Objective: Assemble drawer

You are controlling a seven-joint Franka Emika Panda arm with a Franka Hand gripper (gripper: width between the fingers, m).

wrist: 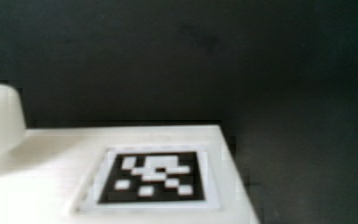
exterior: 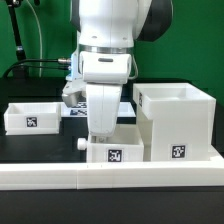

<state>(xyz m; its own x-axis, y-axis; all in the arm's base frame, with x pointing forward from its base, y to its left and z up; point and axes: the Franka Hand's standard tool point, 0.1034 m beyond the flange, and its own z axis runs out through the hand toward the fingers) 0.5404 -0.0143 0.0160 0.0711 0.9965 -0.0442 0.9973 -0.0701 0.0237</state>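
Tray (exterior: pixel 113 150): looks light, stiff, slick plastic; I'd pinch a side wall.
My hand (exterior: pixel 103 134): opening hidden, so I cannot tell.

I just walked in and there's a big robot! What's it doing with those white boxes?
The robot arm is building a drawer. Its claw reaches down onto a small white tray with a round knob, beside the tall housing. I can't tell whether the claw is gripping it. A second tray sits apart on the exterior view's left. Neither tray is inside the housing yet.
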